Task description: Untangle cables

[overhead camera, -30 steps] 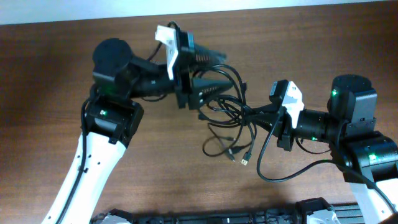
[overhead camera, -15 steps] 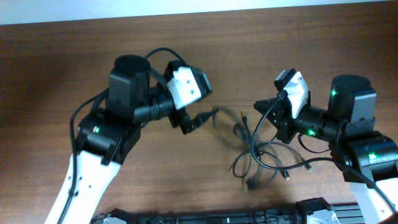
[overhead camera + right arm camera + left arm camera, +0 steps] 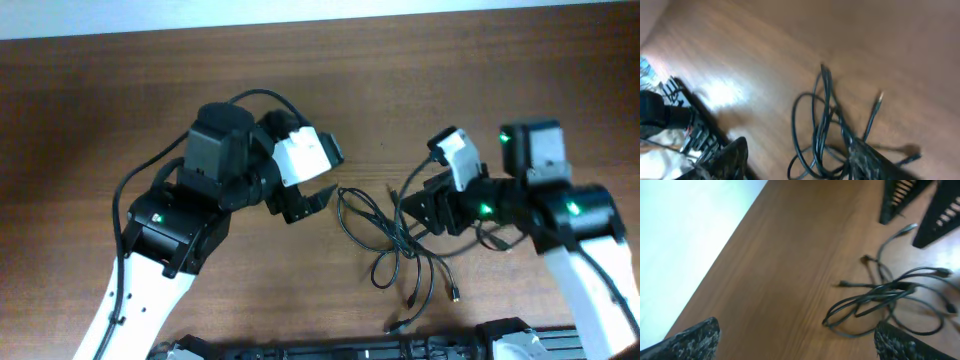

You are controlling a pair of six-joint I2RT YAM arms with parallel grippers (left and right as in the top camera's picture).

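The cables lie on the brown table as a loose tangle of thin black loops, with small plugs trailing toward the front edge. My left gripper hovers just left of the tangle. It is open, and nothing lies between its fingers. In the left wrist view the cables sit ahead and to the right. My right gripper is at the tangle's upper right. Its jaws stand apart over the cables, and both fingers are well above the strands.
A black slatted rack runs along the table's front edge and shows as a dark grille in the right wrist view. A pale strip borders the far edge. Bare wood lies to the left.
The right gripper has opened and let the cables go, and the bundle has dropped onto the table. The left gripper had released them earlier and has drawn back to the left.
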